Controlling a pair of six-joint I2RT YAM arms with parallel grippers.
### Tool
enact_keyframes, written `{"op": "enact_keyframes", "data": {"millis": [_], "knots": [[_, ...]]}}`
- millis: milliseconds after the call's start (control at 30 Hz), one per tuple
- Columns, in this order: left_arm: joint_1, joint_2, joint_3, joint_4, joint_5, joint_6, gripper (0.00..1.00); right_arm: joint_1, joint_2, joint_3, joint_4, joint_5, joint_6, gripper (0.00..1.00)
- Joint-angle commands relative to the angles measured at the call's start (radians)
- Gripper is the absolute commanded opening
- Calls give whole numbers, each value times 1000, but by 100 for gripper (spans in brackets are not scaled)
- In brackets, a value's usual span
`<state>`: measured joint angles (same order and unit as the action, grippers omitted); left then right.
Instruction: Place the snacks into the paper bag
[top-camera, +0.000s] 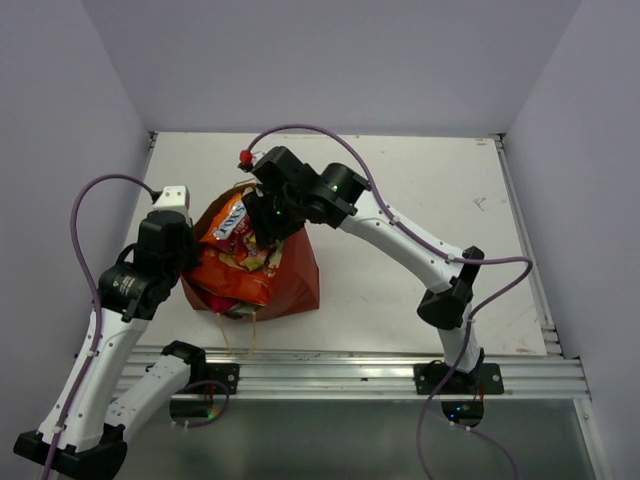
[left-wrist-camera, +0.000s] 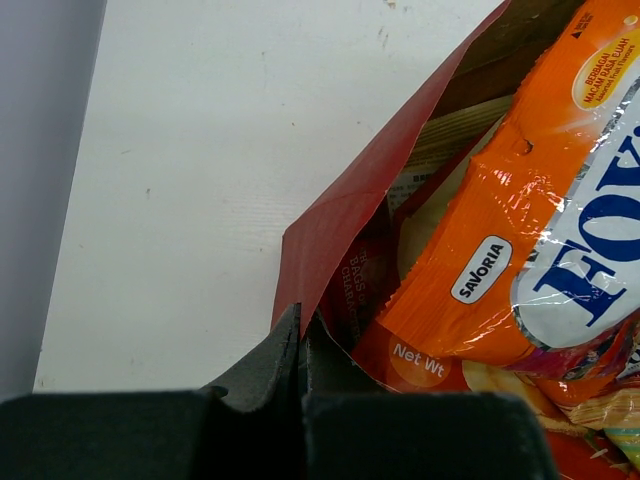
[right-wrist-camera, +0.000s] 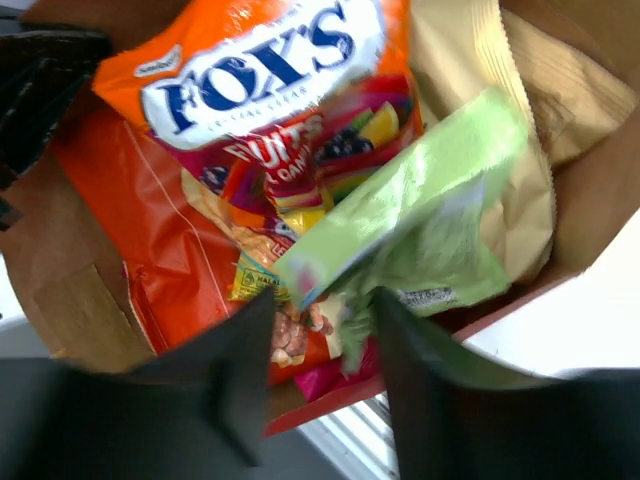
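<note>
The dark red-brown paper bag (top-camera: 298, 282) lies on the white table, mouth towards the left arm, full of packets. My left gripper (left-wrist-camera: 300, 325) is shut on the bag's red rim (left-wrist-camera: 340, 210) and holds it up. An orange Fox's packet (right-wrist-camera: 260, 60) lies on top, over an orange-red packet (right-wrist-camera: 130, 220) and a pink one (right-wrist-camera: 335, 375). A tan kraft pouch (right-wrist-camera: 470, 60) sits at the bag's side. My right gripper (right-wrist-camera: 322, 300) is open over the bag's mouth. The green sachet (right-wrist-camera: 420, 210), blurred, lies loose just beyond its open jaws, inside the bag.
The bag's tan cord handles (top-camera: 250, 330) hang over the metal rail (top-camera: 350, 365) at the table's front edge. Grey walls close in the left, back and right. Bare table (top-camera: 430, 180) stretches to the right of the bag.
</note>
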<state>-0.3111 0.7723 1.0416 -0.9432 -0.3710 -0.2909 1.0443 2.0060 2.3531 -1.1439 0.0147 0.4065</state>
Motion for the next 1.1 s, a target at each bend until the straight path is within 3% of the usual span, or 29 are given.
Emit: {"op": "enact_keyframes", "data": {"millis": [0, 33, 133, 467, 833, 1067], "knots": [[-10, -14, 57, 112, -2, 21, 0, -1, -76, -37, -50, 47, -14, 55], [-10, -16, 57, 112, -3, 21, 0, -3, -94, -55, -33, 62, -11, 63], [-10, -18, 55, 112, 0, 19, 0, -3, -138, -72, -17, 94, -6, 72], [-10, -28, 55, 110, 3, 18, 0, -1, -204, -107, -28, 172, 28, 71], [-10, -48, 52, 107, 1, 18, 0, -3, -202, -274, 24, 168, 46, 69], [-10, -61, 41, 106, 4, 18, 0, -3, -197, -298, 65, 151, 57, 70]]}}
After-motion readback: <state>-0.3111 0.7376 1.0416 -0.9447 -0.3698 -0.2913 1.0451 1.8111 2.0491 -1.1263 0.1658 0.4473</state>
